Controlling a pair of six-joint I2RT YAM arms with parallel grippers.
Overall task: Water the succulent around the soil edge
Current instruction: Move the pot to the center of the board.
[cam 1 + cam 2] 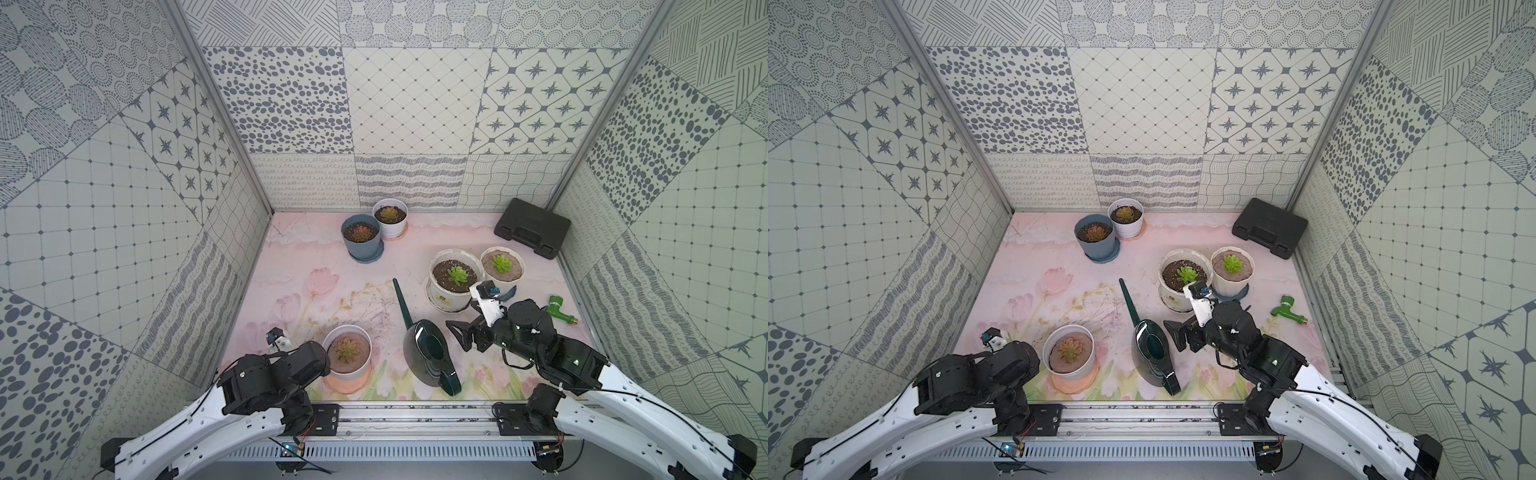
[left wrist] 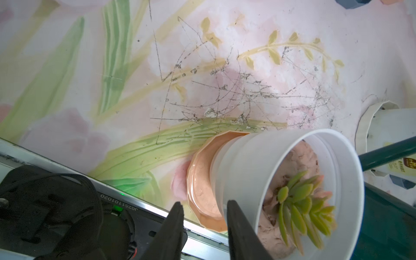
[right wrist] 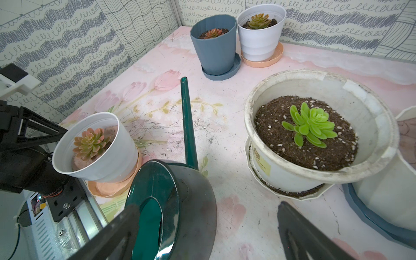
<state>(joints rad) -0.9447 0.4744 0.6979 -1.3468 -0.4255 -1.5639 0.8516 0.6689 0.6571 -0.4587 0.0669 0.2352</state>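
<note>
You could read one marking only: "JG251101020", upside down on the black base plate; the cream pot's yellow label [image 3: 261, 161] was illegible.

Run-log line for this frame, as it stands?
right pincer: open, at watering can | left pincer: closing, empty | watering can: upright on table, unheld | succulent: not yet watered

Table [image 1: 291, 282] (floral): watering can [image 1: 428, 353], black case [image 1: 532, 227].

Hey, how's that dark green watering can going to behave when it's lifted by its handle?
The watering can looks like glossy hard plastic: probably stiff, maybe slippery. Its long spout reaches far forward, so it may dip or swing when lifted. Whether water is inside isn't visible, so its weight is uncertain.
</note>
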